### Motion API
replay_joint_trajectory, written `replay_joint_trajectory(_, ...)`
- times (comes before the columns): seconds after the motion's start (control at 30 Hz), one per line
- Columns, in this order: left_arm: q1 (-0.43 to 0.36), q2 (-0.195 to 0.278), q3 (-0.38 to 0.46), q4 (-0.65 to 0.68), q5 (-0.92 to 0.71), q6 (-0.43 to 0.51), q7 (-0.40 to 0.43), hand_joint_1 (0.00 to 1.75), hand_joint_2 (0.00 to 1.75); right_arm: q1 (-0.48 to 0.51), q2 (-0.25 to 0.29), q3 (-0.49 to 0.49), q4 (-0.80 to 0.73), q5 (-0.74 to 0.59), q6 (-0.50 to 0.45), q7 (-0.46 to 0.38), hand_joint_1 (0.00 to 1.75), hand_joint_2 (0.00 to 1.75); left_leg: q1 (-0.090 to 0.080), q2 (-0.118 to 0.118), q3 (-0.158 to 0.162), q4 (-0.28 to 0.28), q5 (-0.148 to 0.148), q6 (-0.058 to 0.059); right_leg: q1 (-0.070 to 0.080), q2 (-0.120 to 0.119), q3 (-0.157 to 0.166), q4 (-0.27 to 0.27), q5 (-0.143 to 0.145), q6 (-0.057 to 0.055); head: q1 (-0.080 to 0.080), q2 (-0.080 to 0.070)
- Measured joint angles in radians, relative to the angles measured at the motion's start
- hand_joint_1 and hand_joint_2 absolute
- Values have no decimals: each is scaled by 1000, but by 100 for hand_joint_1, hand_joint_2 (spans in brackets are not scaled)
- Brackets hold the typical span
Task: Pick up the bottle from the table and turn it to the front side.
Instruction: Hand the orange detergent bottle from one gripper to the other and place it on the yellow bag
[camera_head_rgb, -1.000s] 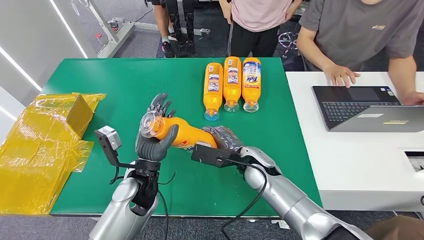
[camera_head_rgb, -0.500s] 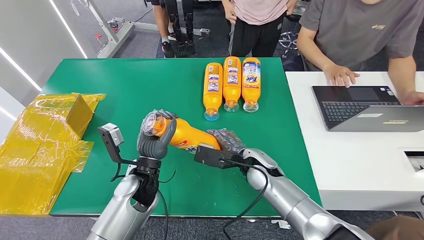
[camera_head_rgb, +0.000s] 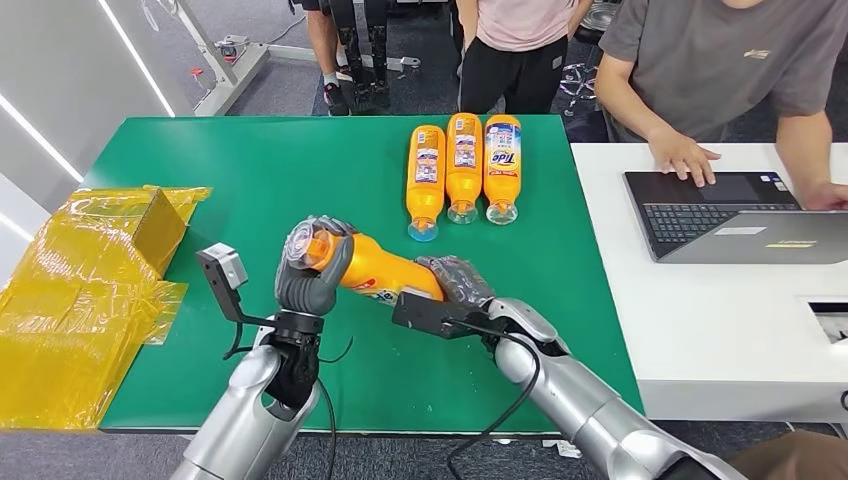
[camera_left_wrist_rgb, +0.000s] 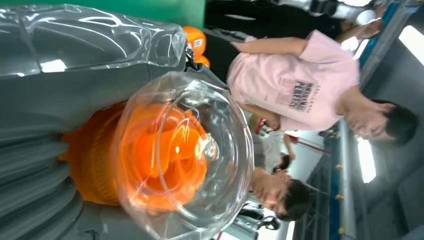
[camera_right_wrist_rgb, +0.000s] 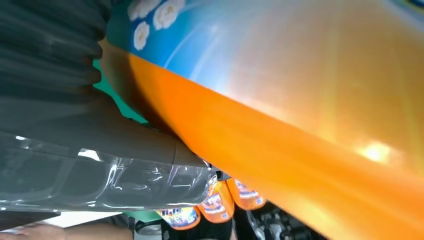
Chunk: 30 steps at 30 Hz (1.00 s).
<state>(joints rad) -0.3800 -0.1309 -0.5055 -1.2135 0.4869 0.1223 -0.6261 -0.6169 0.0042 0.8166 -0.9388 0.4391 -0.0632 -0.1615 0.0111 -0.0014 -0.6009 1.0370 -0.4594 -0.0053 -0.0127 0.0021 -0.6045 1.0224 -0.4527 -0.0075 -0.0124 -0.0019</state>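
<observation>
- The bottle is off the green table, held between my two hands above its near part, with its long axis running crosswise in front of me, cap end toward my left and raised, base end toward my right and lower.
- My left hand is wrapped around the neck just behind the clear cap; the thumb crosses the orange shoulder and the fingers curl over the top, so it is clamped on the bottle.
- My right hand grips the fat base end, fingers closed around the body; in the right wrist view the orange wall and a blue strip of label press right against the palm.
- Both hands are in contact, so neither is nearer; what matters is that they sit at opposite ends of one axis.
- My judgement: the turn must be a roll about that cap-to-base line, one hand driving and the other loosening, or the bottle twists against both grips.
- Three other bottles lie side by side well beyond, caps toward me.
</observation>
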Motion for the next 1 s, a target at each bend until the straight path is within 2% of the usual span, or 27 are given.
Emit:
replay_joint_trajectory(0.13,-6,-1,-5,-2,9,2,-11,175,175,23,13,-27,-31,-48,-71,-51,0,175,0,0,0,0,0,0,0,0,0,0,0,0,0,0)
replay_joint_trajectory(0.33,-5,-5,-10,-10,8,4,-14,175,175,57,22,-59,-84,-85,-127,-109,0,175,0,0,0,0,0,0,0,0,0,0,0,0,0,0)
replay_joint_trajectory(0.7,-1,-1,0,-54,-9,45,-38,175,175,192,20,-90,-295,-258,-325,-306,0,175,0,0,0,0,0,0,0,0,0,0,0,0,0,0)
replay_joint_trajectory(0.83,7,13,24,-103,-67,91,-42,175,175,268,21,-90,-367,-425,-303,-346,0,175,0,0,-1,-1,0,0,0,-1,0,0,-1,0,0,0)
replay_joint_trajectory(0.93,9,33,43,-130,-155,146,-31,175,175,314,31,-88,-387,-464,-313,-362,0,175,0,0,-1,-1,0,0,0,-1,0,0,-1,0,0,0)
replay_joint_trajectory(1.0,9,59,57,-137,-294,221,-15,175,175,341,41,-87,-393,-468,-328,-372,0,175,0,0,0,-2,0,0,0,0,0,0,-1,-1,0,0)
